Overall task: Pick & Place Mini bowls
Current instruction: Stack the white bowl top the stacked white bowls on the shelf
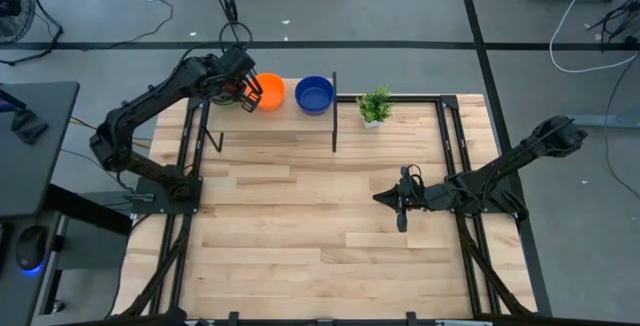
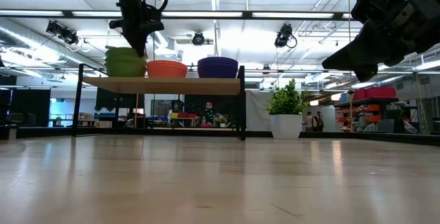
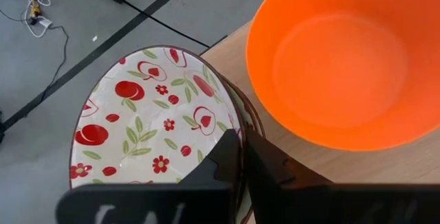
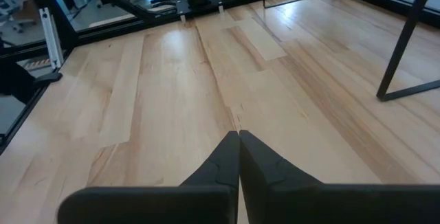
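— Pale wooden planks cover the table (image 1: 300, 236), with a raised shelf (image 2: 161, 84) along its far edge, upper centre of the high view. What sits on it?

— Three stacks of bowls in a row. In the low view, from the left: bowls with a green outside (image 2: 124, 62), orange bowls (image 2: 167, 69) and blue bowls (image 2: 218, 66). A potted plant (image 1: 374, 106) stands on the table to the right of the shelf.

— And the left gripper (image 1: 240, 84)?

— It is at the upper left of the high view, over the leftmost stack. In the left wrist view its top bowl is a white one with red fruit and green leaves inside (image 3: 148, 117), and the fingers are pinched onto its rim, one inside and one outside, just beside the orange bowls. Whether the bowl rests on the stack or is lifted slightly, I cannot tell.

— The right gripper (image 1: 402, 204)?

— Centre right, well above bare planks, fingers pressed together and empty.
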